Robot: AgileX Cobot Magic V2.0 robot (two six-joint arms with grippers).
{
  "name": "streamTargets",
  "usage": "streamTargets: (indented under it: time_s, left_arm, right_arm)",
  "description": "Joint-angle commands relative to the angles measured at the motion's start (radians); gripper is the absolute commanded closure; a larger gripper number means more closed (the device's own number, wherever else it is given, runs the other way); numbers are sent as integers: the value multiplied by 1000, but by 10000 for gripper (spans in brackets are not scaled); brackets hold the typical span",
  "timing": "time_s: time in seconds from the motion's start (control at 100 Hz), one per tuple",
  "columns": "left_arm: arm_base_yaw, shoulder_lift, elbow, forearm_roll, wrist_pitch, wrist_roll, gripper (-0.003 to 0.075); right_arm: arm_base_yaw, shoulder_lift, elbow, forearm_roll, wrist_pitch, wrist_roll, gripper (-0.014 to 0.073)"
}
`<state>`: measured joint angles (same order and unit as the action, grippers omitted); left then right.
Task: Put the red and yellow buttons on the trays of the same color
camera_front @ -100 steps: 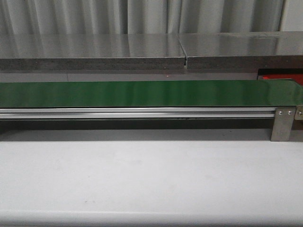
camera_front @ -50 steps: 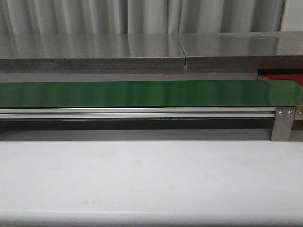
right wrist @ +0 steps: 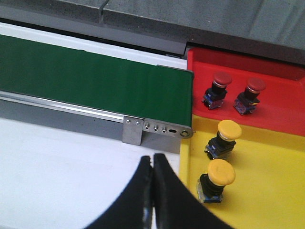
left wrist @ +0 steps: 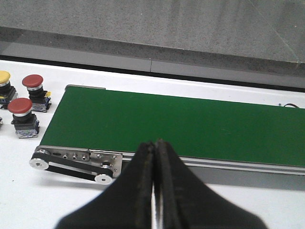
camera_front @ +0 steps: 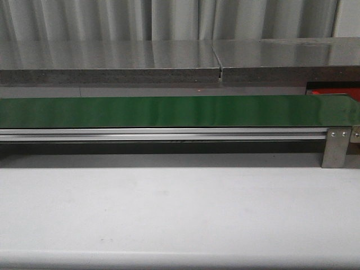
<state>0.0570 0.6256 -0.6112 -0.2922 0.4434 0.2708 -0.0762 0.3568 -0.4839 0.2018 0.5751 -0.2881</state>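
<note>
Nothing moves between the earlier front frames and now: belt, rail and desk look identical, and neither arm enters the front view.

Sorted so far, per the right wrist view: two red buttons (right wrist: 218, 87) (right wrist: 251, 92) stand upright on the red tray (right wrist: 286, 112), side by side, apart from each other. Two yellow buttons (right wrist: 224, 137) (right wrist: 214, 179) stand on the yellow tray (right wrist: 267, 191), one nearer the belt end, one nearer the tool. The trays sit touching, just past the right end of the green belt (right wrist: 95, 81); the red tray is the far one. In the front view only a sliver of the red tray shows at far right.

Left to do, per the left wrist view: two red buttons (left wrist: 33, 90) (left wrist: 21, 116) and one yellow button (left wrist: 4, 87), cut by the frame edge, wait on the white desk (left wrist: 28, 200) just off the belt's left end. More may be out of frame, can't tell. The belt itself carries nothing in any view.

Left tool (left wrist: 153, 157): fingers pressed together, holding nothing, hovering over the desk near the belt's left roller bracket (left wrist: 76, 162). Right tool (right wrist: 152, 169): fingers also together, empty, above the desk near the belt's right bracket (right wrist: 157, 128) and the yellow tray's edge.

Judgement: roughly half done. Four buttons match their trays, at least three remain, likely fed along the belt from left to right.
</note>
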Motion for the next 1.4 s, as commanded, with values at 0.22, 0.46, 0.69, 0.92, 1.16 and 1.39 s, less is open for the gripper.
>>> streamTargets:
  time_s: [0.22, 0.46, 0.69, 0.92, 1.16, 1.39]
  left_arm:
    - [-7, 1, -25, -14, -76, -1, 739]
    - [-7, 1, -25, -14, -76, -1, 739]
    - [-7, 1, -25, -14, -89, -1, 739]
    - [-7, 7, -25, -14, -63, -1, 686]
    - [-7, 7, -25, -14, -59, -1, 211]
    - [-7, 33, -39, -14, -67, -1, 29]
  right_arm:
    - [0, 5, -25, 8, -75, 1, 711]
    - [0, 5, -25, 8, -75, 1, 711]
    - [0, 5, -25, 8, -75, 1, 711]
    - [0, 5, -25, 8, -75, 1, 711]
    - [0, 5, -25, 8, -75, 1, 711]
    - [0, 5, -25, 8, -75, 1, 711]
